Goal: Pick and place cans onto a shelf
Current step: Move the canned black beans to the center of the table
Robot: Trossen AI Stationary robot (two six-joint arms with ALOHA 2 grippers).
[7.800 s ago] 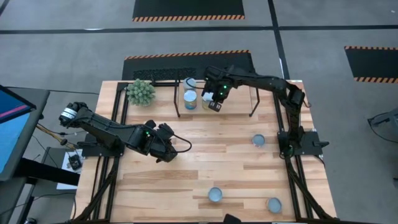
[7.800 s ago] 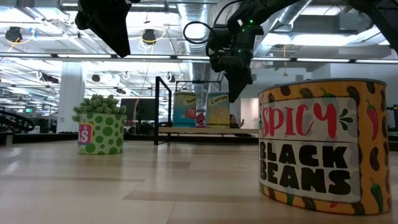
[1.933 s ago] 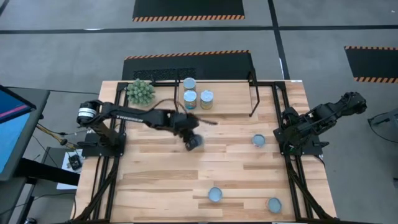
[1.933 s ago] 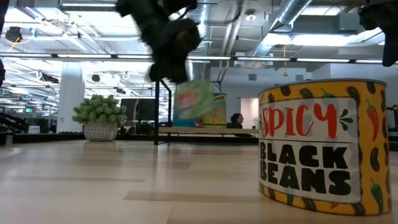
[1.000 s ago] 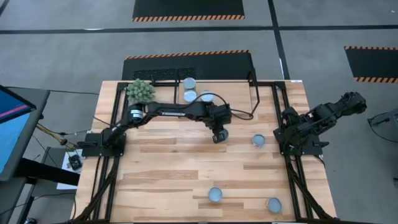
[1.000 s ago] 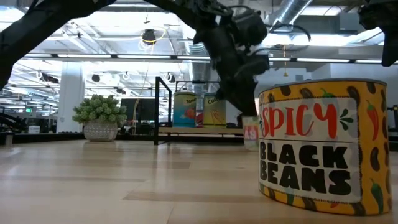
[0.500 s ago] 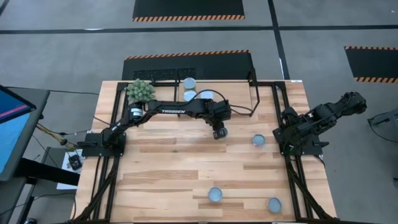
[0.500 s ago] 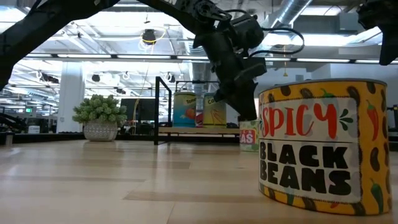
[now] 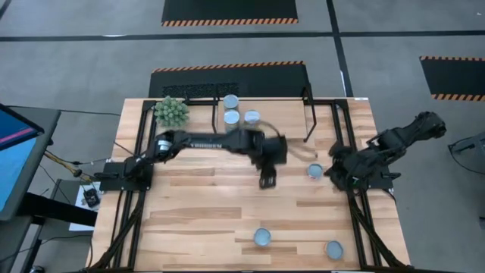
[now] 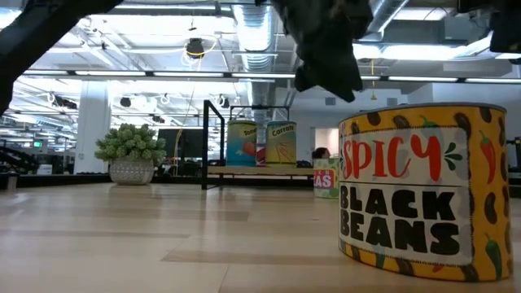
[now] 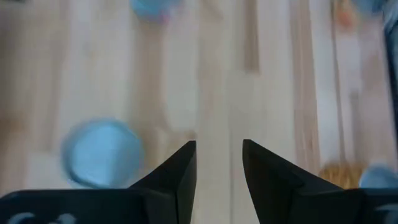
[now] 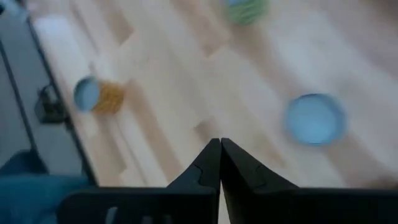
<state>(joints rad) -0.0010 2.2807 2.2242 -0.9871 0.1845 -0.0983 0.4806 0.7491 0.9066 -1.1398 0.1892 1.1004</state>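
Observation:
Three cans (image 9: 232, 117) stand on the low black-railed shelf (image 9: 309, 121) at the table's far side; the low view shows two of them on its wood board (image 10: 244, 172). A green-labelled can (image 10: 326, 181) stands upright on the table in front of the shelf; my left arm hides it in the high view. My left gripper (image 9: 267, 180) hangs open and empty above mid-table, and shows dark and high in the low view (image 10: 330, 65). My right gripper (image 9: 333, 171) is shut, beside a silver-topped can (image 9: 314, 171). Its wrist view shows that shut gripper (image 12: 219, 149) over the boards.
Two more cans stand near the table's near edge: one (image 9: 262, 237) and a yellow "Spicy Black Beans" can (image 9: 333, 249), which looms large in the low view (image 10: 419, 191). A green spiky plant (image 9: 171, 111) sits at the far left. Bare boards lie at the near left.
My left gripper has let go of the green-labelled can, which stays upright on the table. It has then gone up and toward the table's near edge. My right arm has swung in from the right edge toward the can at mid-right.

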